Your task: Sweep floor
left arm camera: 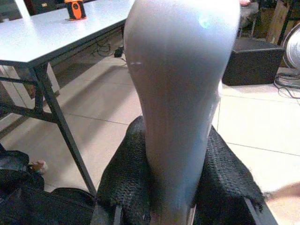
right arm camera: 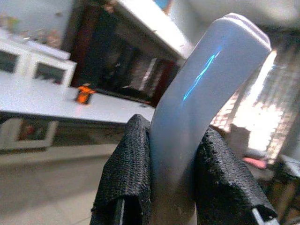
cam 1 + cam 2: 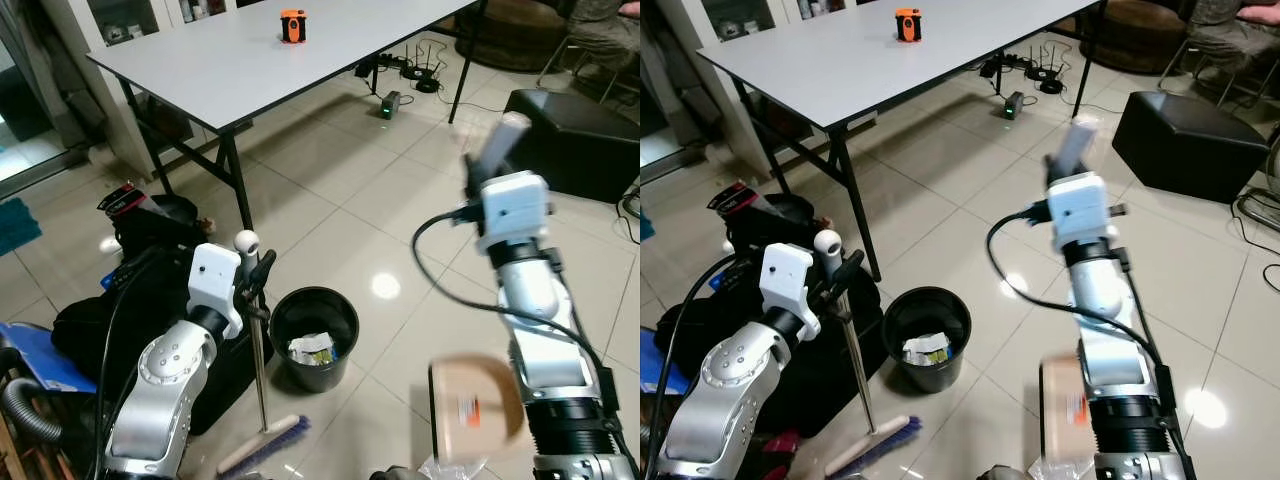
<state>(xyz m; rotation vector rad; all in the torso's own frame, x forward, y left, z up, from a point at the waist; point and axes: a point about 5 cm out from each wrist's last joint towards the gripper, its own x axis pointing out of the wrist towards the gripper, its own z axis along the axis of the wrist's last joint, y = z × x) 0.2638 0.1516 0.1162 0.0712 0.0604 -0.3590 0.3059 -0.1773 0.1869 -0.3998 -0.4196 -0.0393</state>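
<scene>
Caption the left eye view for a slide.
Left gripper holds the broom beside the black bin; right gripper lifts the dustpan.

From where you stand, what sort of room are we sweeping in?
Probably a home living or dining area: glossy tiled floor, a long grey table on black legs, a black ottoman, and a power strip with cables beneath the table.

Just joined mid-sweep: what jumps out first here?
The left gripper is shut on a broom whose brush rests on the tiles beside a black bin. The right gripper holds up a grey handle, with a tan dustpan hanging blurred below. Behind stands a grey table.
</scene>
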